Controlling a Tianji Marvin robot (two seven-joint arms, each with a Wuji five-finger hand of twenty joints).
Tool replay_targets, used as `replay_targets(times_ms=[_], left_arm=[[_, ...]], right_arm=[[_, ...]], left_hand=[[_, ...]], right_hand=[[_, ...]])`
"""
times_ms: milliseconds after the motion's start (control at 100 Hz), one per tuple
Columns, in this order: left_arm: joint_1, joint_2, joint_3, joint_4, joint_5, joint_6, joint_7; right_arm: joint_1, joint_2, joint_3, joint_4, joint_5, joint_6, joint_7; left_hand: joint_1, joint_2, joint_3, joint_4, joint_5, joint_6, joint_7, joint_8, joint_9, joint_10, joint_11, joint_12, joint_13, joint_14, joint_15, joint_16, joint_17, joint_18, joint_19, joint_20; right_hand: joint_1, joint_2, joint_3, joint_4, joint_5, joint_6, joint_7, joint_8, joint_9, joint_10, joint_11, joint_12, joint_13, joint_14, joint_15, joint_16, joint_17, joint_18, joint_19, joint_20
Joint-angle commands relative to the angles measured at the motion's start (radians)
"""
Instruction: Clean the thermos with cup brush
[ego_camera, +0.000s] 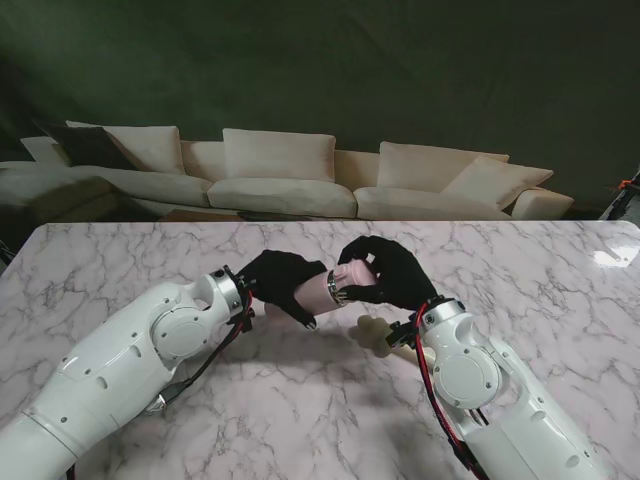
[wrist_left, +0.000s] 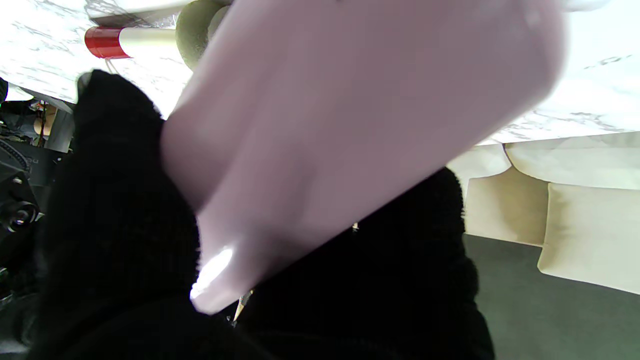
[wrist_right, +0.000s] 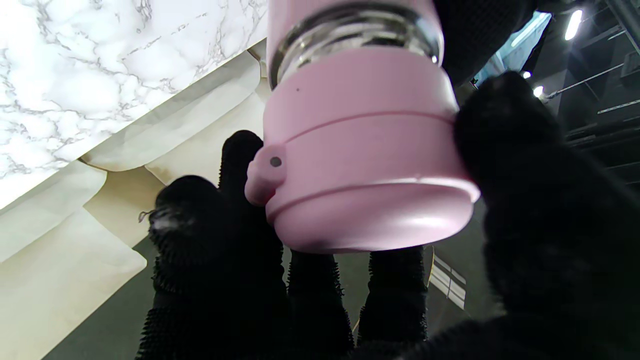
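Marble table (ego_camera: 120, 260) first, then the pink thermos (ego_camera: 322, 288) held above it: left hand (ego_camera: 282, 284) wrapped round the body, right hand (ego_camera: 392, 272) clamped on the lid (wrist_right: 365, 165). Lid's not fully on, cup brush (ego_camera: 378, 331) lies untouched beside the right wrist, so no scrubbing right now.

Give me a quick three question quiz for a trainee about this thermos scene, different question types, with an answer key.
1. True or false: the thermos stands upright on the table.
2. The right hand grips which part? A body, B lid, C brush
3. Fill in: the left hand holds the thermos by its ____.

Key: 1 false, it is held tilted off the table; 2 B; 3 body.
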Motion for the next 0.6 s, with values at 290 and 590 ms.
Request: replay_targets(times_ms=[290, 590], left_arm=[[-0.003, -0.006, -0.007, -0.013, -0.001, -0.002, -0.010], [0.002, -0.007, -0.008, -0.028, -0.001, 0.001, -0.012]], right_arm=[[-0.006, -0.005, -0.014, 0.013, 0.013, 0.010, 0.007], [0.000, -0.013, -0.043, 0.017, 0.049, 0.040, 0.001]], left_hand=[[0.395, 0.376, 0.356, 0.053, 0.091, -0.222, 0.167, 0.051, 0.005, -0.036, 0.052, 0.017, 0.097, -0.093, 0.190, 0.043, 0.017, -0.101, 0.055, 0.016], [0.395, 0.373, 0.355, 0.052, 0.091, -0.222, 0.167, 0.051, 0.006, -0.034, 0.052, 0.017, 0.098, -0.094, 0.191, 0.044, 0.018, -0.102, 0.055, 0.016]], right_hand=[[0.309, 0.207, 0.243, 0.083, 0.104, -0.052, 0.205, 0.086, 0.063, -0.053, 0.091, 0.036, 0.101, -0.199, 0.186, 0.054, -0.008, -0.075, 0.016, 0.014], [0.278, 0.247, 0.118, 0.098, -0.001, -0.053, 0.230, 0.051, 0.022, -0.027, 0.108, 0.040, 0.142, -0.191, 0.124, 0.034, 0.030, -0.041, -0.013, -0.021]])
